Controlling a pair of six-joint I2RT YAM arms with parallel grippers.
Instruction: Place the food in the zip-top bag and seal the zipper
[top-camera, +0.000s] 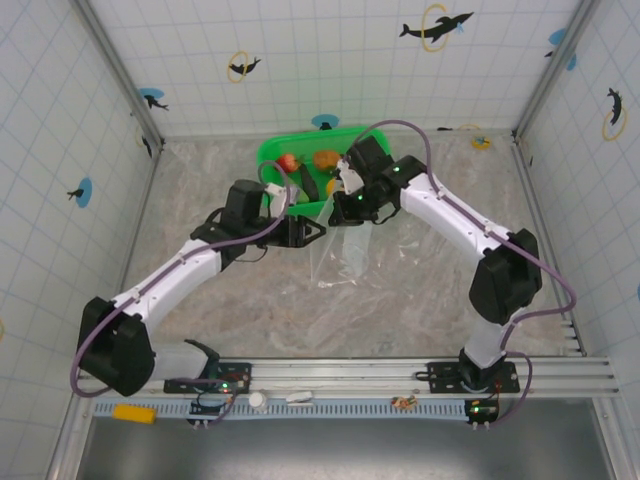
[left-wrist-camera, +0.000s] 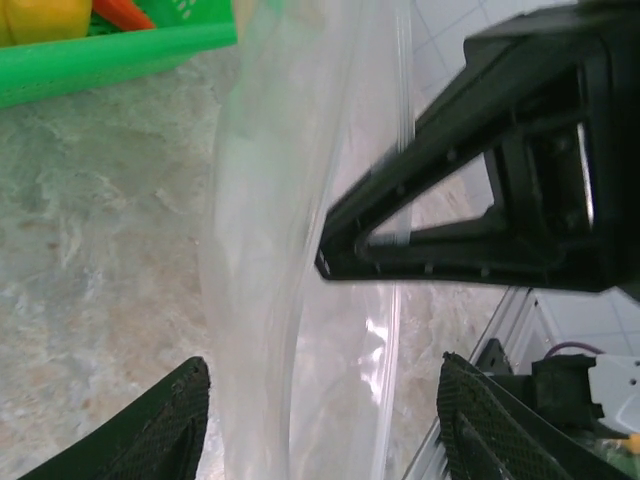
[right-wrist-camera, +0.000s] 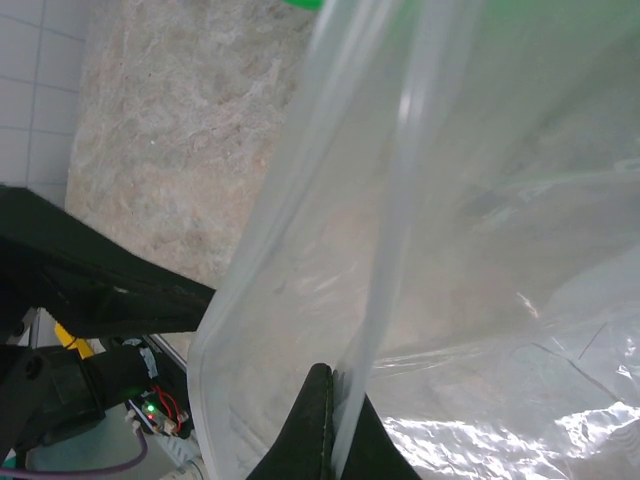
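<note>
- Clear, crinkly plastic is where the work stands: the zip-top bag (top-camera: 340, 255) hangs between our two arms over the middle of the table, just in front of the green basket (top-camera: 268, 150).
- Our right gripper (right-wrist-camera: 325, 420) is closed tight on the bag's mouth edge, pinching it right at the zipper (right-wrist-camera: 395, 200), the pale strip that runs up from our fingertips.
- Our left gripper (left-wrist-camera: 322, 425) stands partly open, with one finger on each side of the bag's film. We cannot tell whether either pad touches the film.
- We see nothing inside the bag. The food (top-camera: 325, 158) lies in the basket, including a red strawberry (top-camera: 288, 161) and a dark eggplant (top-camera: 309, 186).
- We judge the task to be at its start. The bag is lifted and one side of the mouth is held, but the mouth is not yet spread.
- What is left is to load every piece and then press the zipper shut along its length.
- The table (top-camera: 400, 310) is a mottled grey-beige, stone-patterned sheet, matt and flat.
- White tiled walls (top-camera: 330, 50) close in three sides, dotted with dolphin and ring stickers.
- A metal rail (top-camera: 380, 375) runs along the near edge and carries both arm bases, with a small yellow piece (top-camera: 133, 412) on the ledge below it.
</note>
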